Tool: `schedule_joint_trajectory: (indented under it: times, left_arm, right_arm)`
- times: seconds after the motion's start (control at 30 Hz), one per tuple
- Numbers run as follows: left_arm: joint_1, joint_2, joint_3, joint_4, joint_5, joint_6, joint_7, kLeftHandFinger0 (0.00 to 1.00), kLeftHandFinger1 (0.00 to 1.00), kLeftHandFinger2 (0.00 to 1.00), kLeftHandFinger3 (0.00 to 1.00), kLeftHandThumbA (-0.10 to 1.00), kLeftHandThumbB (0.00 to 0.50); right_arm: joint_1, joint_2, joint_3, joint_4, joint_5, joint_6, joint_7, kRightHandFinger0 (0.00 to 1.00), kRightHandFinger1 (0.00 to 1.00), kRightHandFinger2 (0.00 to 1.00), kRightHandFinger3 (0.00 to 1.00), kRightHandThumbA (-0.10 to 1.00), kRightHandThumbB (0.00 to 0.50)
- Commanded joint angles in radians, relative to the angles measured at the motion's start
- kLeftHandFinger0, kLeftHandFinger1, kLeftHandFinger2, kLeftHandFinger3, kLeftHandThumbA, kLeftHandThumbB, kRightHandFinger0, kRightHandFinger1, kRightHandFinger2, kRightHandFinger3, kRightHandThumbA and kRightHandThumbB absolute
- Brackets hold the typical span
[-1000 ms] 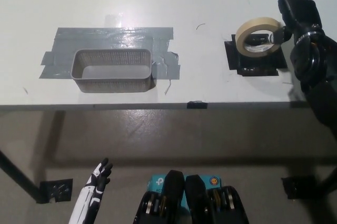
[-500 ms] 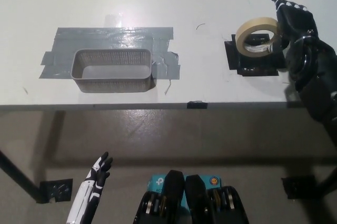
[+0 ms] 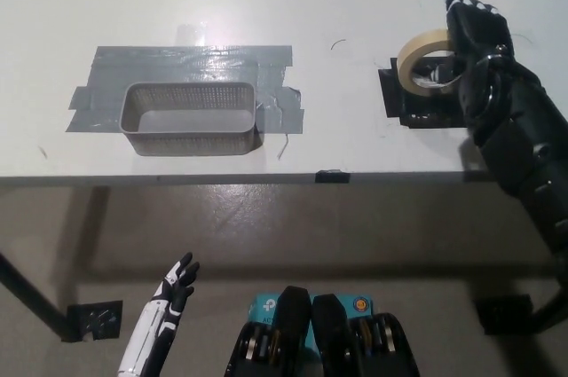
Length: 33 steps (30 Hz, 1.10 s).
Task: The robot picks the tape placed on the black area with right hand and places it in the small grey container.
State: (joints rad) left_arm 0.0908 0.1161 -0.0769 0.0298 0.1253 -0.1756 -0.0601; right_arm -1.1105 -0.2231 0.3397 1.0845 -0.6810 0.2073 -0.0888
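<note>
A cream roll of tape [image 3: 421, 59] is tilted up over the black area [image 3: 417, 102] at the table's right side. My black right hand [image 3: 469, 40] is open at the roll's right edge, with its fingers extended, and the black forearm hides part of the black patch. The small grey mesh container [image 3: 190, 118] sits on strips of grey tape at the left of the table, with nothing visible inside it. My white left hand [image 3: 174, 288] hangs below the table at the lower left, fingers spread, holding nothing.
The white table's front edge [image 3: 266, 178] runs across the middle of the view, with a small black marker [image 3: 332, 176] on it. Grey floor lies below, with a black floor plate [image 3: 93, 318] at the lower left and another [image 3: 506, 315] at the lower right.
My right hand and forearm have shifted left over the tape, which has stayed where it was. The left hand has drifted slightly.
</note>
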Motion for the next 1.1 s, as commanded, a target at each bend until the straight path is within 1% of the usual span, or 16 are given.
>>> schedule_joint_trajectory:
  times: [0.0,0.1,0.13,0.17,0.2,0.23,0.27,0.33,0.37,0.47,0.53,0.63,0.77,0.83,0.9,1.07]
  left_arm:
    - [-0.008,0.012,-0.001,-0.043,-0.010,-0.003,-0.016,1.00,1.00,1.00,1.00,1.00,0.172]
    - [-0.014,0.010,0.000,-0.042,-0.007,-0.001,-0.016,1.00,1.00,1.00,1.00,1.00,0.163]
    - [-0.012,0.011,0.000,-0.043,-0.007,-0.001,-0.017,1.00,1.00,1.00,1.00,1.00,0.166]
    - [-0.011,0.009,0.000,-0.042,-0.007,-0.003,-0.015,1.00,1.00,1.00,1.00,1.00,0.173]
    - [-0.012,0.009,-0.001,-0.042,-0.007,-0.003,-0.016,1.00,1.00,1.00,1.00,1.00,0.175]
    - [-0.010,0.009,-0.002,-0.045,-0.008,-0.001,-0.018,1.00,1.00,1.00,1.00,1.00,0.174]
    - [-0.011,0.009,-0.002,-0.048,-0.011,0.003,-0.020,1.00,1.00,1.00,1.00,1.00,0.175]
    - [-0.012,0.009,-0.002,-0.050,-0.013,0.004,-0.023,1.00,1.00,1.00,1.00,1.00,0.178]
    - [-0.016,0.009,-0.001,-0.048,-0.010,0.004,-0.022,1.00,1.00,1.00,1.00,1.00,0.179]
    - [-0.020,0.012,0.001,-0.053,-0.008,0.007,-0.022,1.00,1.00,1.00,1.00,1.00,0.172]
    - [-0.024,0.014,0.002,-0.055,-0.004,0.013,-0.022,1.00,1.00,1.00,1.00,1.00,0.182]
    - [-0.026,0.012,0.005,-0.054,-0.011,0.015,-0.023,1.00,1.00,1.00,1.00,1.00,0.186]
    - [-0.023,0.015,0.003,-0.052,-0.011,0.013,-0.025,1.00,1.00,1.00,1.00,1.00,0.178]
    - [-0.022,0.018,0.004,-0.057,0.002,0.015,-0.020,1.00,1.00,1.00,1.00,1.00,0.180]
    - [-0.024,0.019,0.005,-0.054,-0.002,0.014,-0.020,1.00,1.00,1.00,1.00,1.00,0.179]
    - [-0.028,0.021,0.007,-0.045,-0.009,0.007,-0.021,1.00,1.00,1.00,1.00,1.00,0.182]
  right_arm:
    - [-0.085,0.001,-0.003,0.025,0.023,-0.039,-0.084,1.00,1.00,1.00,1.00,0.88,0.443]
    - [-0.100,0.009,-0.005,0.073,0.030,-0.062,-0.136,1.00,1.00,1.00,1.00,0.82,0.429]
    - [-0.105,0.011,0.005,0.091,0.022,-0.060,-0.151,1.00,1.00,1.00,1.00,0.77,0.383]
    - [-0.109,0.011,0.004,0.107,0.029,-0.076,-0.158,1.00,1.00,1.00,1.00,0.62,0.229]
    - [-0.112,0.012,-0.020,0.136,0.061,-0.113,-0.176,0.93,0.86,0.97,1.00,0.16,0.200]
    - [-0.110,0.012,-0.032,0.152,0.075,-0.132,-0.195,0.41,0.56,0.73,0.83,-0.09,0.194]
    - [-0.103,0.007,-0.026,0.165,0.070,-0.149,-0.219,0.09,0.25,0.41,0.61,-0.10,0.230]
    - [-0.095,-0.002,-0.006,0.185,0.057,-0.161,-0.233,0.00,0.02,0.23,0.45,-0.10,0.259]
    - [-0.094,-0.008,0.011,0.201,0.045,-0.160,-0.232,0.00,0.03,0.25,0.41,-0.10,0.327]
    - [-0.092,-0.018,0.037,0.242,0.042,-0.157,-0.220,0.00,0.09,0.33,0.42,-0.10,0.303]
    - [-0.091,-0.024,0.036,0.257,0.055,-0.167,-0.216,0.00,0.05,0.31,0.38,-0.10,0.297]
    - [-0.090,-0.024,0.032,0.261,0.063,-0.175,-0.235,0.00,0.08,0.52,0.35,-0.10,0.262]
    - [-0.084,-0.030,0.021,0.245,0.075,-0.217,-0.280,0.00,0.24,0.76,0.45,-0.10,0.247]
    - [-0.092,-0.029,0.002,0.229,0.094,-0.232,-0.284,0.00,0.32,0.82,0.68,-0.10,0.217]
    - [-0.105,-0.025,-0.012,0.213,0.107,-0.247,-0.295,0.00,0.34,0.82,0.81,-0.10,0.201]
    - [-0.114,-0.024,-0.013,0.177,0.107,-0.295,-0.345,0.00,0.28,0.75,0.78,-0.10,0.193]
